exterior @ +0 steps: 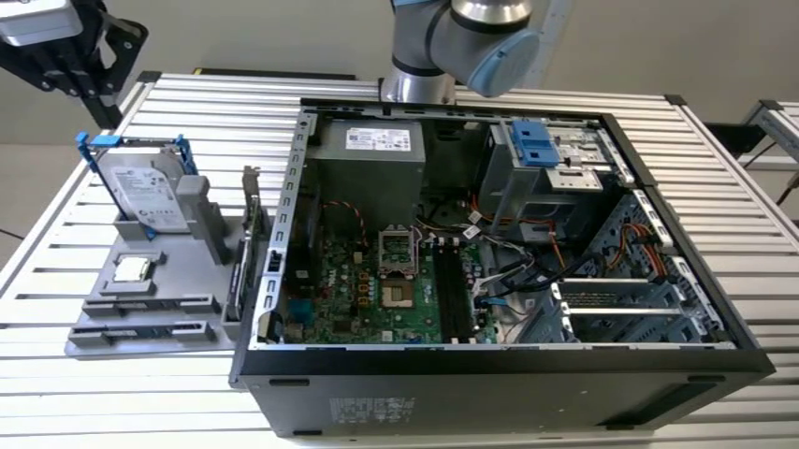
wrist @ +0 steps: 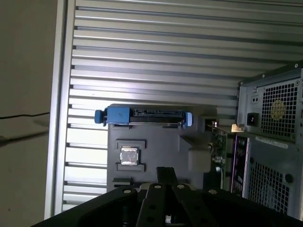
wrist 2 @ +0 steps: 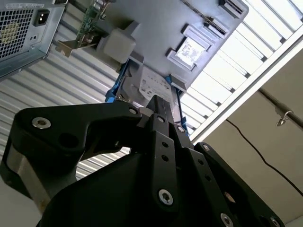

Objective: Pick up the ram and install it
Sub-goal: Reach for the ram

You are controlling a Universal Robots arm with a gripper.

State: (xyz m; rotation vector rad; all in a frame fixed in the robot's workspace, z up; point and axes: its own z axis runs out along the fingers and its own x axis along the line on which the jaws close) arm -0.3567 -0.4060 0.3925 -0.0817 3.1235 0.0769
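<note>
The gripper (exterior: 73, 73), closed, hangs at 11 o'clock over the grey tray (exterior: 88, 344) holding a hard drive (exterior: 144, 192), chip (exterior: 134, 269) and ram (exterior: 150, 329).

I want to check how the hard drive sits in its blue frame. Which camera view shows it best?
The exterior view: the hard drive stands on edge in the grey holder, its broad face showing. The first wrist view shows it edge-on, looking along the blue frame; the second wrist view shows part of its face, the rest hidden.
</note>
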